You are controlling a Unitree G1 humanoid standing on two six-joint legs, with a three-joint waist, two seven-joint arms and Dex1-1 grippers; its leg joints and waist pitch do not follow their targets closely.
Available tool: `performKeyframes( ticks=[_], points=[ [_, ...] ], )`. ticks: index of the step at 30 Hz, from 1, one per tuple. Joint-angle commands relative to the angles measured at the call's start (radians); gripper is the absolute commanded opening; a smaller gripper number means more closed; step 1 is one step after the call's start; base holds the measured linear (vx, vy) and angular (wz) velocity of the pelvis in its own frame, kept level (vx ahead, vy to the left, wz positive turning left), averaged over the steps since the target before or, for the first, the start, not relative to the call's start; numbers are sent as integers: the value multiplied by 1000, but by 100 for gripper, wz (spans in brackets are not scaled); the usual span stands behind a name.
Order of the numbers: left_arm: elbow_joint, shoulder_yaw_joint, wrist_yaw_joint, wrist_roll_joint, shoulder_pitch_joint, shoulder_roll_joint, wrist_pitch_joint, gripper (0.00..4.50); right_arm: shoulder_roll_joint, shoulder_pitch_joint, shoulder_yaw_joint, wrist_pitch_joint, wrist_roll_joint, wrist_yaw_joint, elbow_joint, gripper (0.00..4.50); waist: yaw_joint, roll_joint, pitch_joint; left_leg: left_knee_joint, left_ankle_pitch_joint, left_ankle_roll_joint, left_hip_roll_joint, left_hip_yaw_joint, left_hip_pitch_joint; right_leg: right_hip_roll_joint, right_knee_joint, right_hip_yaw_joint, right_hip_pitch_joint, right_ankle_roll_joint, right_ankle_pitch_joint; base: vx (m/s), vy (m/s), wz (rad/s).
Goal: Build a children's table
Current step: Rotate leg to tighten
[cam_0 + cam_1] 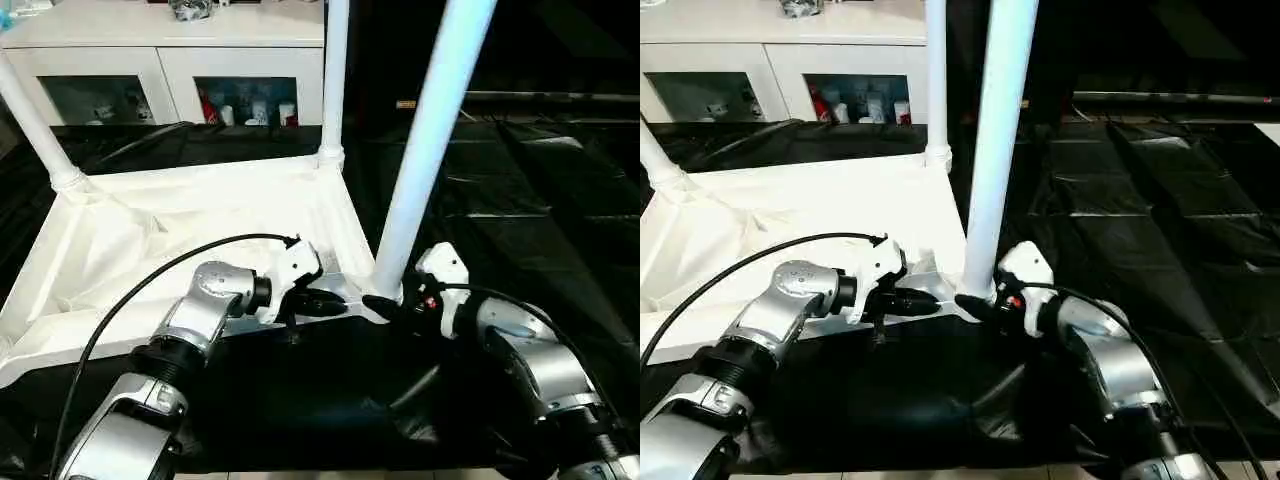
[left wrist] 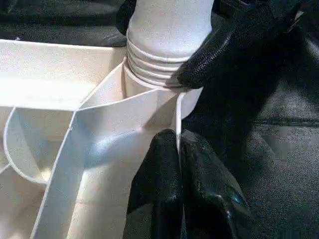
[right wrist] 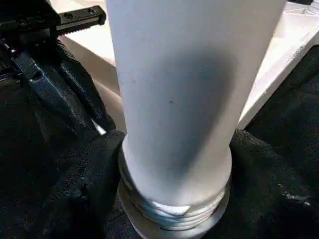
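- A white cabinet [image 1: 160,60] with glass doors stands at the far side, against the back of the scene.
- Behind its glass sit small items [image 1: 245,108], red and white; they are too small to name, perhaps bottles or toys.
- A dark grey object [image 1: 190,8] lies on the cabinet's top, cut by the picture's edge.
- Black sheeting [image 1: 1160,210], glossy and creased, covers the surface all around.
- A dark rail [image 1: 1180,99] runs level at the far right.
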Motion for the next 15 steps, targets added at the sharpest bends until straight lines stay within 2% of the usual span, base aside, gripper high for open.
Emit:
performKeyframes(
  ticks=[1, 7, 9, 10, 12, 14, 15],
  points=[
    [-12, 11, -20, -49, 23, -9, 2, 0, -1, -20, -6, -21, -7, -2, 18, 288, 3, -27, -54, -53, -127, 98, -2, 15, -8, -24, -70, 23, 56, -241, -117, 0, 0, 0],
    [-15, 15, -22, -55, 26, -9, 14, 0, 8, -13, -10, -29, 2, 0, 25, 275, 2, -26, -54, -53, -132, 100, -2, 15, -7, -23, -69, 23, 57, -247, -109, 0, 0, 0],
    [-11, 19, -8, -55, 28, -15, 17, 0, 34, -5, -25, -27, -1, -55, 41, 274, 0, -26, -53, -54, -135, 97, -3, 15, -8, -24, -71, 23, 56, -246, -117, 0, 0, 0],
    [19, 33, 58, -52, 21, -51, 14, 0, 91, 4, -54, -22, -8, -167, 75, 274, -1, -24, -53, -55, -137, 93, -3, 15, -9, -25, -71, 23, 56, -244, -124, 0, 0, 0],
    [41, 38, 104, -46, 14, -80, 6, 0, 129, 9, -66, -26, -15, -236, 95, 274, -7, -27, -51, -58, -164, 69, -6, 14, -8, -23, -77, 21, 55, -226, -184, 0, 0, 0],
    [48, 39, 118, -44, 10, -90, 4, 0, 143, 10, -68, -32, -20, -260, 102, 273, -8, -25, -49, -59, -185, 60, -4, 14, -3, -24, -82, 23, 50, -212, -225, 0, 0, 0],
    [78, 33, 161, -33, -5, -129, -9, 0, 202, 2, -78, -36, -37, -365, 125, 273, -8, -26, -50, -59, -184, 60, -4, 14, -5, -25, -82, 25, 50, -209, -227, 0, 0, 0]
  ],
)
